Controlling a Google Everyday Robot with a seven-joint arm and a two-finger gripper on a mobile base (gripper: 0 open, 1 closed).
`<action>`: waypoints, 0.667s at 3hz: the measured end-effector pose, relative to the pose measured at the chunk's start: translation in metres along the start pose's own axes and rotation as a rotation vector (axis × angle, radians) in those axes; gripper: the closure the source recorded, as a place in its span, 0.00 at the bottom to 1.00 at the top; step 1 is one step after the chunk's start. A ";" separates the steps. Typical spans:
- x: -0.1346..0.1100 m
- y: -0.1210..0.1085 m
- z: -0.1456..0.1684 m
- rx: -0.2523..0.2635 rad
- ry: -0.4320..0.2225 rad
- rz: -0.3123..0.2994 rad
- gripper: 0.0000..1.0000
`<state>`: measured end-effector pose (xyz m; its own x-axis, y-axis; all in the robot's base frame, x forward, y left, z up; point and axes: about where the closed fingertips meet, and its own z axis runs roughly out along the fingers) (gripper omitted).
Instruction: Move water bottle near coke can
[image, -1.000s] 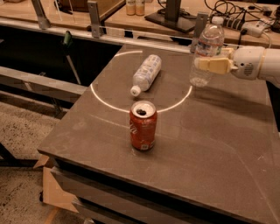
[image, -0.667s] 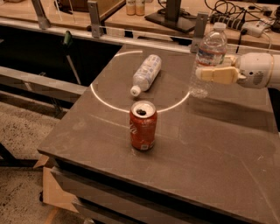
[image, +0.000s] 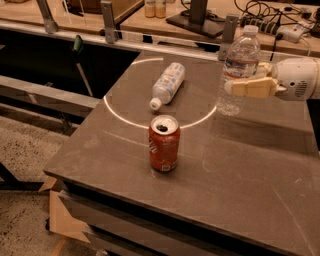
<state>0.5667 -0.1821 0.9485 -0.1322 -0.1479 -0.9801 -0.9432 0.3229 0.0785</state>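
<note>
The water bottle (image: 238, 70), clear ribbed plastic with a white cap and a narrow white-red label band, is upright at the right of the dark table and lifted a little off its top. My gripper (image: 240, 86) reaches in from the right edge and is shut on the bottle's middle. The coke can (image: 164, 143), red with a silver opened top, stands upright near the table's middle front, to the lower left of the bottle and well apart from it.
A second bottle (image: 167, 84) wrapped in a white-blue label lies on its side behind the can. The table (image: 240, 175) has a bright ring of light on it. A wooden bench with cables and metal posts runs along the back.
My gripper has carried the water bottle slightly to the right and down towards the front. The can and the lying bottle have not moved.
</note>
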 end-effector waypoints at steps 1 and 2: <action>-0.006 0.035 -0.006 -0.019 -0.011 -0.029 1.00; 0.009 0.069 -0.007 -0.022 -0.028 -0.021 1.00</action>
<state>0.4985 -0.1681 0.9468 -0.1040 -0.1278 -0.9863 -0.9521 0.2995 0.0615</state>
